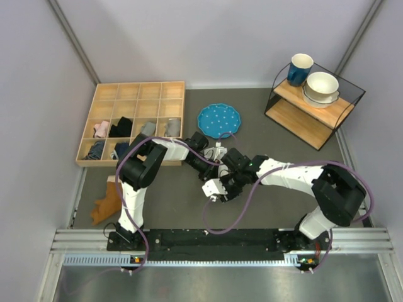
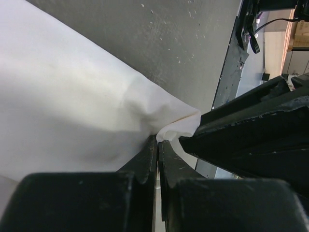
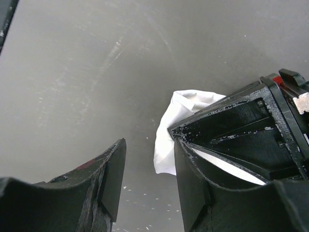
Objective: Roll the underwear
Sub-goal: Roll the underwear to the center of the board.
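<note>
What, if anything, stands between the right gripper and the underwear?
Only the left gripper: its shut jaws pinch the underwear by a corner, and its black body sits close beside one right gripper finger. The white tip poking out is uncovered, just beyond the right gripper's open jaws.

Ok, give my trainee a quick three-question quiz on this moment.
1. True or false: the left gripper is shut on the underwear.
2. The right gripper is: A) open, with nothing between its fingers; B) shut on the underwear; C) shut on a mug.
3. What colour is the plate to the right of the tray?

Key: 1 true; 2 A; 3 blue.
</note>
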Robot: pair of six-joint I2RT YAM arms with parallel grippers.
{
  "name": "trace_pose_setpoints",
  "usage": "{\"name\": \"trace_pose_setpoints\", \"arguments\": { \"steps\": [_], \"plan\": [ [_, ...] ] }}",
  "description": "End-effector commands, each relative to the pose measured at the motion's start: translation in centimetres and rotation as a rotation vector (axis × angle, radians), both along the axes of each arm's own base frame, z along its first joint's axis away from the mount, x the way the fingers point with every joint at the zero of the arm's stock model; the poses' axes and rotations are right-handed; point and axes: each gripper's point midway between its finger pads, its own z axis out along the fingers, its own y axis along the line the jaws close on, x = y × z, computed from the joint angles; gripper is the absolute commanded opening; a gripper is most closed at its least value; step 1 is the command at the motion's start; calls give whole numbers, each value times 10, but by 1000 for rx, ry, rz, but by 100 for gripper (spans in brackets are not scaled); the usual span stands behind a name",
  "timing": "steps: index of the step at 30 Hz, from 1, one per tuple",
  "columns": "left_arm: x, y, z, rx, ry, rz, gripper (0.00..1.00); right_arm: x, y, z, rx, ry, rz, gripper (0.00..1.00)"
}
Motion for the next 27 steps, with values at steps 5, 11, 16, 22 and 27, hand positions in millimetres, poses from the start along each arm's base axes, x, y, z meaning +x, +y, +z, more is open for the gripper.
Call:
{"name": "trace_pose_setpoints", "arguments": {
  "steps": [5, 11, 16, 22, 27],
  "plan": [
    [19, 1, -5, 34, -65, 35, 14, 18, -4, -21, -65, -69, -40, 45],
    [30, 2, 17, 7, -97, 86, 31, 19, -13, -31, -108, -59, -63, 43],
    [42, 10, 39, -17, -159, 145, 37, 25, -18, -34, -117, -48, -101, 41],
    [73, 42, 61, -2, -307, 341, 39, 29, -18, -33, -109, -20, -140, 40],
    [91, 86, 86, 14, -534, 615, 39, 34, -10, -24, -80, 4, -192, 40]
  ]
}}
